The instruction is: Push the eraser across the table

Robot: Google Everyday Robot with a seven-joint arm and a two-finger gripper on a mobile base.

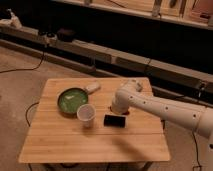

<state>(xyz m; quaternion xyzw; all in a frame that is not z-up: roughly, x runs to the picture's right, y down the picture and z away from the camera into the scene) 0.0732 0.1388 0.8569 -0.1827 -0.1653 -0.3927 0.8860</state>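
My gripper (118, 109) is down low over the middle of the tabletop (75, 142), pointed downward at the end of the white arm (165, 107) that reaches in from the right side of the view. From here I cannot tell whether it is open or closed, and I see nothing held in it. The eraser (114, 120) lies flat just in front of the gripper, on the side nearer the camera. They are close enough that I cannot say whether they touch or a sliver of wood shows between them. Just beside the eraser, to the camera's left of the gripper, a paper cup (86, 113) stands upright. Beyond the cup on that side sits a green bowl (71, 100), with a small white object (92, 87) behind it toward the far edge. As I judge it, the push is at its start or barely under way: the eraser sits near the centre, with a wide stretch of bare wood between it and the near edge. Nearly all of the travel is left. I would need to keep the line clear of the cup.
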